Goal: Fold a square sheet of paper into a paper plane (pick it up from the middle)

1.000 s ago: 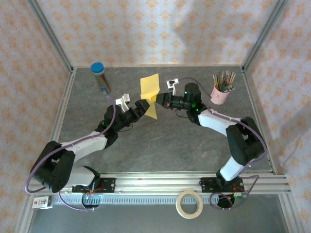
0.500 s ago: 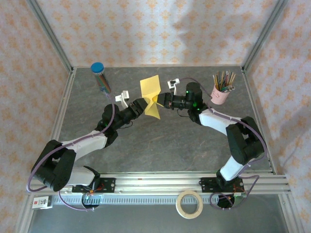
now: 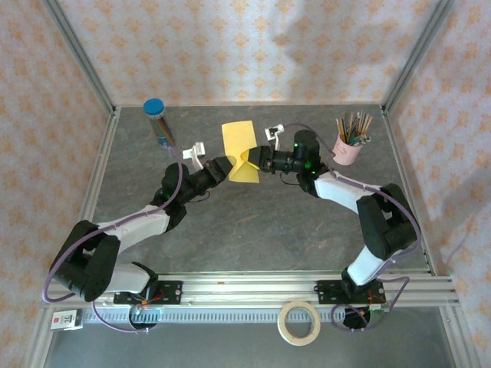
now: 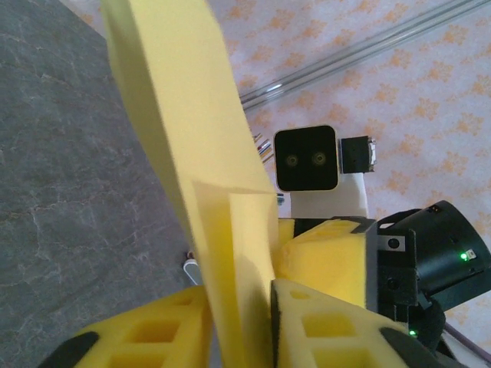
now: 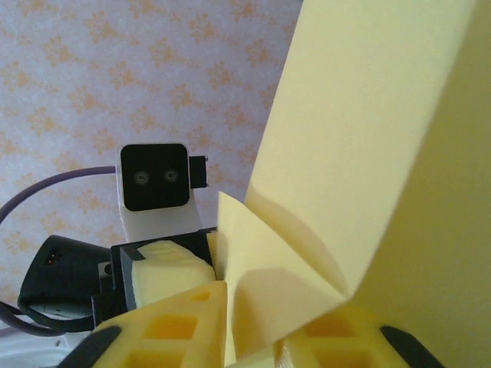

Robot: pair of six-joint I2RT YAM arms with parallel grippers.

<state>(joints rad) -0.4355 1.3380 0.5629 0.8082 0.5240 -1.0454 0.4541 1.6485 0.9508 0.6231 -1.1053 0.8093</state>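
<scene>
The square sheet of paper (image 3: 239, 141), yellow and part folded with crisp creases, stands on edge in mid-air over the far middle of the table. My left gripper (image 3: 230, 165) meets it from the left and is closing on its lower fold. In the left wrist view the paper (image 4: 192, 153) runs between the foam pads of the left gripper (image 4: 242, 330). My right gripper (image 3: 252, 160) faces it from the right. Its jaws (image 5: 257, 337) stand slightly open, with a loose folded flap of the paper (image 5: 368, 153) lying between them.
A blue-capped tube of pencils (image 3: 159, 123) stands at the far left. A pink cup of pencils (image 3: 350, 147) stands at the far right, close to the right arm. A tape roll (image 3: 299, 322) lies in front of the base rail. Patterned walls enclose the table.
The left gripper closed most of the way on the paper. The right gripper's jaws loosened, and the lower fold of the paper spread wider.
</scene>
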